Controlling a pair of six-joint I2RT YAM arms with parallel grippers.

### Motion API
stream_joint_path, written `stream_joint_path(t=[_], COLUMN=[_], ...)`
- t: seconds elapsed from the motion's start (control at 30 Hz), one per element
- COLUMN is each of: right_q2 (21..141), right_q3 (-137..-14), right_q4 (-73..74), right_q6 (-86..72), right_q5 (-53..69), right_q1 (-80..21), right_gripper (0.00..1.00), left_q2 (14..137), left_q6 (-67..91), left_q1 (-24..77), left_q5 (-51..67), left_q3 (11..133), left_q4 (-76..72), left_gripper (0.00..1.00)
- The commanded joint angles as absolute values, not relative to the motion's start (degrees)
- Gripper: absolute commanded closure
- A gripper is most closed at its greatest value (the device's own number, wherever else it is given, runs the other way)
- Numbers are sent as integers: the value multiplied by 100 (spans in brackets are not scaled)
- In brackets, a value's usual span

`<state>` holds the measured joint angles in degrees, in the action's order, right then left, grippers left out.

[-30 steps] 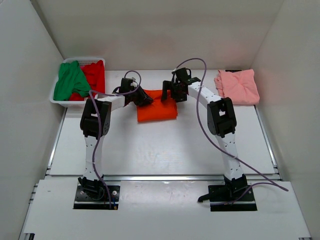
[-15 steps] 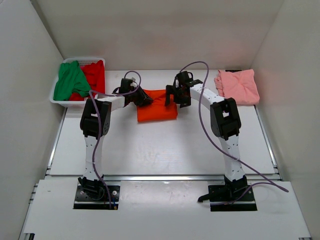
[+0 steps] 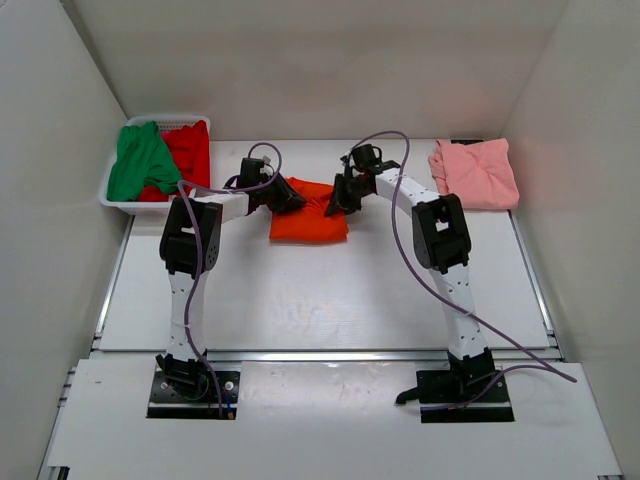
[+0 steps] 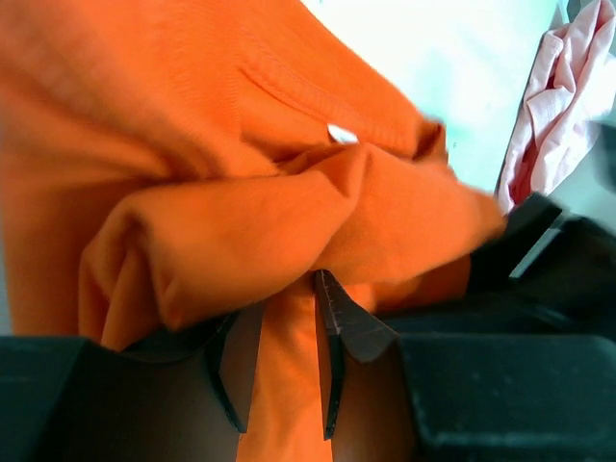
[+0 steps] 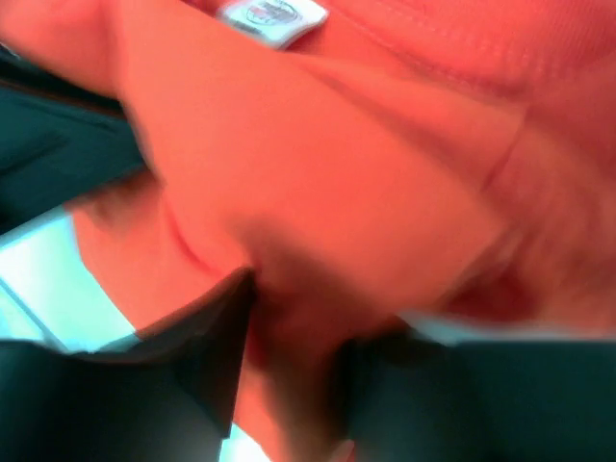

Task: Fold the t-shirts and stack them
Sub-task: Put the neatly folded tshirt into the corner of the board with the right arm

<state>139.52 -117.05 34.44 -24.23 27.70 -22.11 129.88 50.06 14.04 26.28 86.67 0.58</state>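
A flat white tabletop (image 3: 320,290) fills the middle, boxed in by three plain white panel walls: a far wall (image 3: 320,60), a left wall (image 3: 45,220) and a right wall (image 3: 595,200). A silver metal rail (image 3: 320,353) crosses the table's near edge, and a white ledge (image 3: 330,420) lies nearer still. The light is soft and even — shadows are faint.

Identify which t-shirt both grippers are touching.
The orange t-shirt, mid-table; the pink one lies far right, the green one and red one sit in the basket.

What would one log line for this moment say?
left gripper: part open on orange t-shirt | right gripper: shut on same | pink t-shirt: far right | green t-shirt, red t-shirt: in basket
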Motion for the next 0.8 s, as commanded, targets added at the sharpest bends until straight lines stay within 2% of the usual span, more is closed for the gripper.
stream_joint_path(t=[0.0,0.03,0.2,0.37,0.5,0.6,0.77], right_q2=[13825,13816,13755,13527,12965,12666,12121], right_q3=[-11242,-11259,-12030,-12541,-12375,-12314,-12208], right_q4=[3068,3033,3891,4419,4596,4798,4790], right_q6=[-2742,-2699,-1515,-555,182,605,993], right_q5=[3550,3586,3095,2806,1629,1180,1098], right_q1=[-1960,-1829,-1582,-1222,-1055,-871,-335], right_gripper=[93,100,100,100,100,100,100], left_q2=[12867,12832,12306,11130,9961,9493,9027], left_q6=[4913,4887,4878,4755,4833,4913,4878], left_q1=[1433,1424,1336,1239,1151,1073,1081], left_q5=[2619,2645,2952,3173,3191,3216,3217], left_q3=[8438,8385,8060,7455,6393,5785,5450], left_q4=[343,343,325,466,159,-166,-141], left_gripper=[60,60,58,57,56,56,56])
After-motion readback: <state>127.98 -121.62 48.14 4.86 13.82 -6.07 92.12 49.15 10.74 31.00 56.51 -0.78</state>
